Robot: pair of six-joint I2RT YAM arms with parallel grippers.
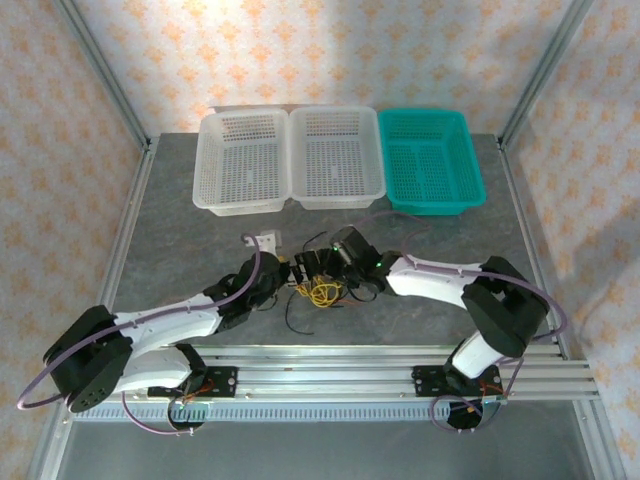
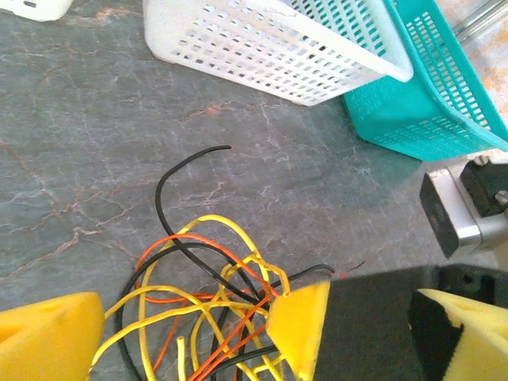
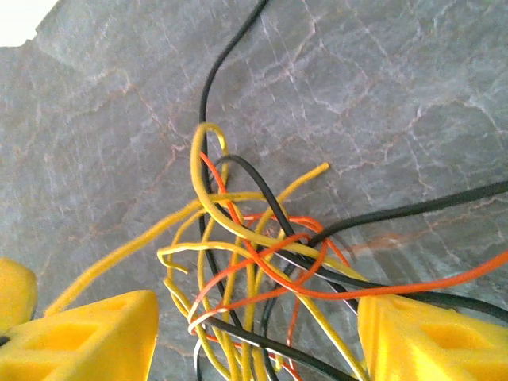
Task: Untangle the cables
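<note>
The left tool (image 2: 173,329), yellow jaws spread wide, straddles a tangle of thin curly yellow, orange and black cables (image 2: 210,294) near the middle of the grey marbled worktop (image 2: 79,159). The right tool (image 3: 258,333) also stands apart — loose strands pass between its jaws, none clamped.

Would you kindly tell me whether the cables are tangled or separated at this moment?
Tangled: the cables, yellow, orange and black, loop through one another in one clump on the table.
</note>
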